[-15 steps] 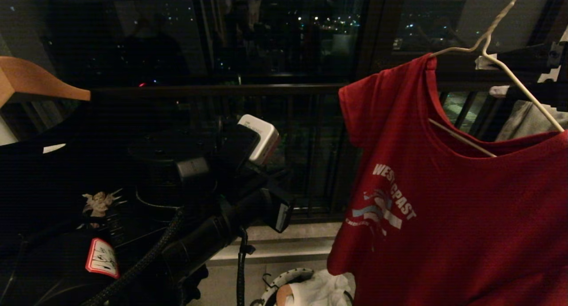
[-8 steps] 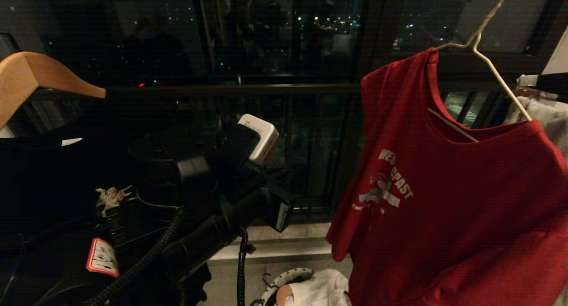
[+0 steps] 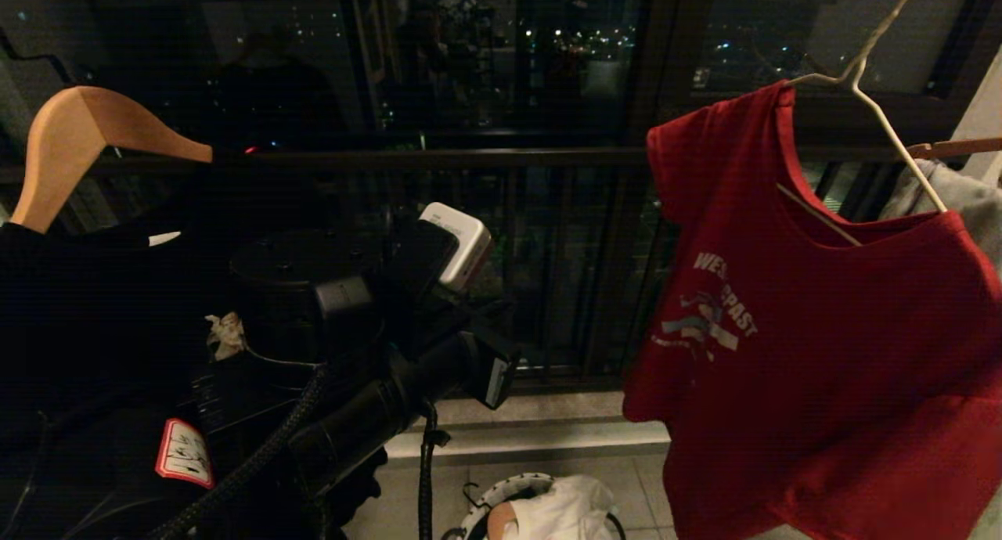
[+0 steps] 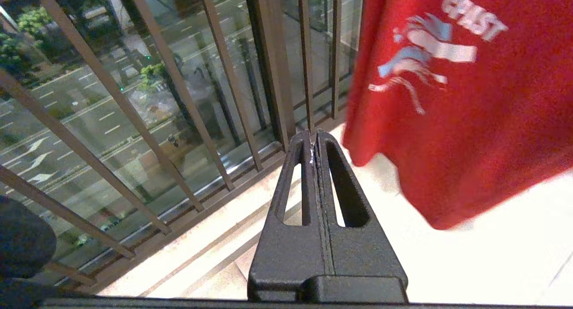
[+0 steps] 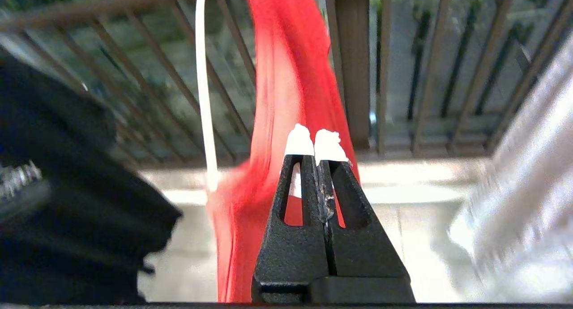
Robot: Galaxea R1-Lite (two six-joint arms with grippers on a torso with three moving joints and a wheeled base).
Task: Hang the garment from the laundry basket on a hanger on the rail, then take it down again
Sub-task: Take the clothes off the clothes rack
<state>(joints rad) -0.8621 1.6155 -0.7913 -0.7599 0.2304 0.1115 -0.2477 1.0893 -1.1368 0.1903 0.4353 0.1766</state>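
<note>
Nearby, black T-shirt point(image 3: 86, 313) on wooden hanger point(image 3: 86, 133) flanks garment point(image 3: 822, 352).

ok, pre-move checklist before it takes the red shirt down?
1. Red T-shirt on white wire hanger: ok, both shoulders carried.
2. Hanger hooked on a rail: cannot tell, hook runs out of the head view.
3. Right gripper free: ok, shut on nothing, shirt hangs beyond its fingertips.
4. Left gripper free: ok, shut and empty, facing the railing.
5. Laundry basket ready to receive: cannot tell, only part of its rim shows, white cloth inside.
</note>
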